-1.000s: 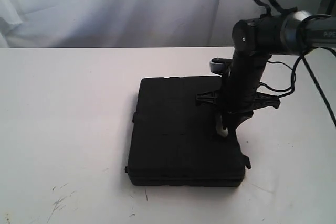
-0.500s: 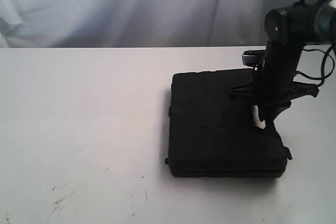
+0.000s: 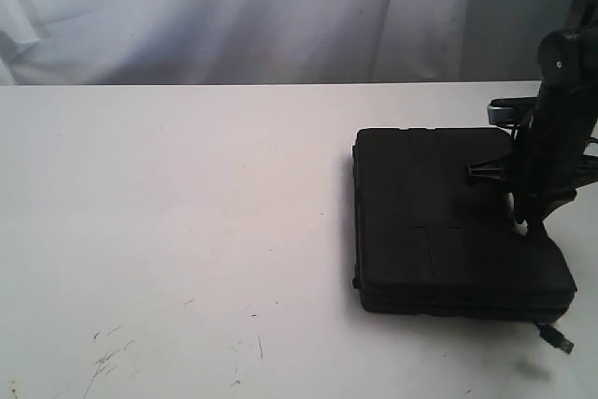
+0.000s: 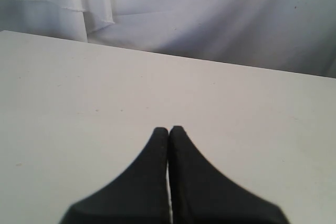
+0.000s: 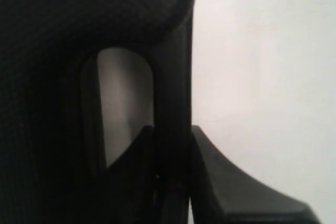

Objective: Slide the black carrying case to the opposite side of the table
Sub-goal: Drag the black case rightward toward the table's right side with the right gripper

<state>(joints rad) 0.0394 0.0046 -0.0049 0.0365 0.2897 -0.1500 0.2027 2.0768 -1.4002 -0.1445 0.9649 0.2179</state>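
**Q:** What is the right hand doing?

**A:** It is clamped on the handle of the black case, at the case's right edge. One finger passes inside the handle and the other presses its outer side. The jaws stand only as wide as that bar.

**Q:** What has just changed?

**A:** Over the last second the case has slid steadily to the right, pulled along by that arm. It was lying near the middle of the white desk. Now it lies flat with a long stretch of bare desk to its left and only a narrow strip to its right. I judge the slide nearly finished, with little room left beyond the case.

**Q:** And the left hand?

**A:** Its fingers are pressed together and hold nothing. It hovers over bare desk, and the case does not appear in its view.
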